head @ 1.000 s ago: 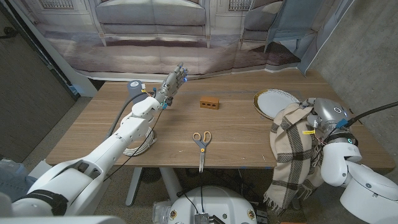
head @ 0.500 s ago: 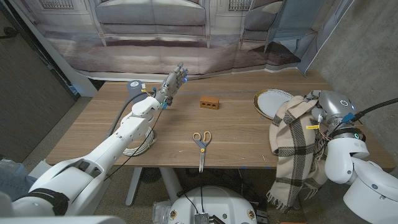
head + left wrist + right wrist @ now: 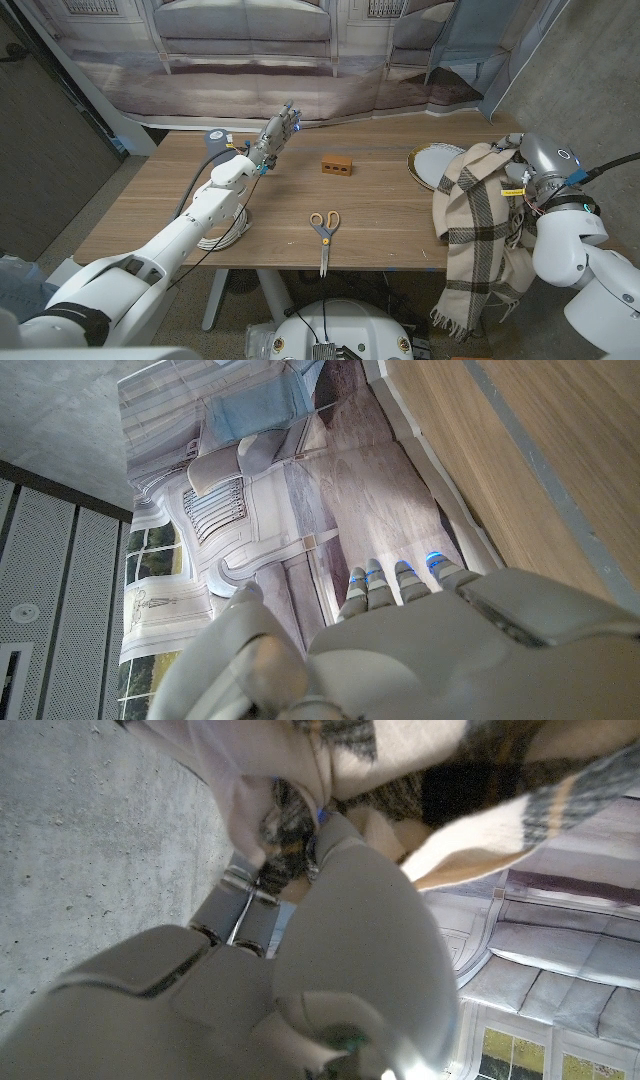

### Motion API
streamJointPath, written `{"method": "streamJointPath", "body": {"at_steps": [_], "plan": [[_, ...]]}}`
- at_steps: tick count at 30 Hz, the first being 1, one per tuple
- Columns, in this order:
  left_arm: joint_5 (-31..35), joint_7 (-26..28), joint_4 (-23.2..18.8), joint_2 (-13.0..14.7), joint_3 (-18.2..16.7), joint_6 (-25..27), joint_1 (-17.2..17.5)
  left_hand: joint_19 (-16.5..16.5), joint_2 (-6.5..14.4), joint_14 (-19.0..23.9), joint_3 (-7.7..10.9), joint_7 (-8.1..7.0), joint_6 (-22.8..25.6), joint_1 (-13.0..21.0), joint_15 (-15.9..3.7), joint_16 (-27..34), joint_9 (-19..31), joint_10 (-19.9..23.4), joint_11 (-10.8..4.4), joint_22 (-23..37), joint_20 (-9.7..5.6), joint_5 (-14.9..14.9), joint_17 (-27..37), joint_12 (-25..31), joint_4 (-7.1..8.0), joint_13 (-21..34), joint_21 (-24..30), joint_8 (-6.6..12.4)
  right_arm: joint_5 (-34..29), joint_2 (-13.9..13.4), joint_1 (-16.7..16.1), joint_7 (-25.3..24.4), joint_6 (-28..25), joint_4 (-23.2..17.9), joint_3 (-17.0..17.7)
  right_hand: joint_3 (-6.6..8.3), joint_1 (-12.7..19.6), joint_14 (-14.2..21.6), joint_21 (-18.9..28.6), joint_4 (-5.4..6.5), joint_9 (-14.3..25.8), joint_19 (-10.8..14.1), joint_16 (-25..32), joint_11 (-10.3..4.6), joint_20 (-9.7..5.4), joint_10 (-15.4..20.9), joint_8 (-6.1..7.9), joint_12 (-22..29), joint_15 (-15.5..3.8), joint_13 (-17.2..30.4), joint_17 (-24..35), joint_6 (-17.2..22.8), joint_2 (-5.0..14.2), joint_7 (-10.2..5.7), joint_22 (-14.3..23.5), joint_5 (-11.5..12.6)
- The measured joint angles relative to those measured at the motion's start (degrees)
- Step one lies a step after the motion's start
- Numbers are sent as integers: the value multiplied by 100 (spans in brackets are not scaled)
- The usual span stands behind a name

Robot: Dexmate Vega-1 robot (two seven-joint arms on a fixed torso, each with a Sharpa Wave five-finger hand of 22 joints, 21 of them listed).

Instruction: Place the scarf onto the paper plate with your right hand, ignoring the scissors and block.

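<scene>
Staged lab, printed sofa backdrop, concrete wall, wooden table

Cream-and-brown plaid scarf draped off the table's front edge (fringe low), beside gold-rimmed paper plate

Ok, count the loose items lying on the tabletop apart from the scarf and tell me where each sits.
3. The block sits mid-table toward the far edge; the scissors lie nearer the front edge; the paper plate is at the far right, partly covered by the scarf, which could hide more.
</scene>
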Motion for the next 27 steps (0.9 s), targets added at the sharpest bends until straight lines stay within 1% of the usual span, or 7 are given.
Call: {"method": "streamJointPath", "body": {"at_steps": [2, 9, 15, 16, 21, 27], "plan": [[-4, -2, 23, -7, -3, -9, 0, 0, 0, 0, -23, 0, 0, 0, 0, 0, 0, 0, 0, 0, 0, 0, 0, 0, -23, 0, 0, 0, -69, 7, 10, 110, 8, -9, 11, 0, 0, 0, 0, 0, 0, 0, 0, -8, 0, -9, 0, 0, 0, 3, 0, 0, 0, 0, 0, -2], [-24, -45, 109, -43, -6, -62, -13, 0, 0, 0, -23, 0, 0, 0, 0, 0, 0, 0, 0, 0, 0, 0, 0, 0, -23, 0, 0, 0, -201, 14, 135, 417, 20, -38, 67, 0, 0, 0, 0, 0, 1, 0, -4, -8, 0, -11, 0, -1, 0, 52, 21, 0, 0, 0, 0, -20], [-25, -73, 167, -73, -7, -91, -44, 0, 23, 0, -23, -2, 2, 23, 0, 0, 0, 0, 0, 0, 0, 0, 0, 0, -23, 0, 0, 0, -268, -45, 216, 724, 25, -44, 142, 16, 1, 0, 0, -16, -24, 0, -23, -8, 1, -11, 0, -1, 0, 53, 27, 0, -1, 0, -23, -35], [-25, -73, 172, -76, -7, -91, -47, 0, 23, 0, -23, -24, 24, 23, 0, 0, 0, 0, 0, 0, 0, 0, 0, 0, -23, 0, 0, 0, -274, -61, 232, 781, 31, -44, 169, 16, 1, 0, 0, -16, -26, 1, -23, -8, 1, -11, 0, -1, 0, 53, 27, 0, -1, 0, -26, -36], [-25, -89, 193, -92, -4, -107, -54, 0, 23, 0, -23, -32, 32, 23, 0, 0, 0, 0, 0, 0, 0, 0, 0, 0, -23, 0, 0, 0, -306, -110, 281, 1063, 38, -47, 242, 17, 1, 0, 0, -16, -26, 1, -39, -7, 1, -12, 0, -23, 0, 204, 53, 0, -1, 0, -26, -36], [-26, -92, 191, -100, 0, -112, -53, 0, 23, 0, -23, -32, 32, 23, 0, 0, 0, 0, 0, 0, 0, 0, 0, 0, -23, 0, 0, 0, -337, -186, 376, 1336, -7, -70, 307, 17, 2, 1, 0, -16, -20, 1, -48, 2, 1, -21, 0, -23, 1, 220, 55, 0, -2, 0, -26, -17]]}}
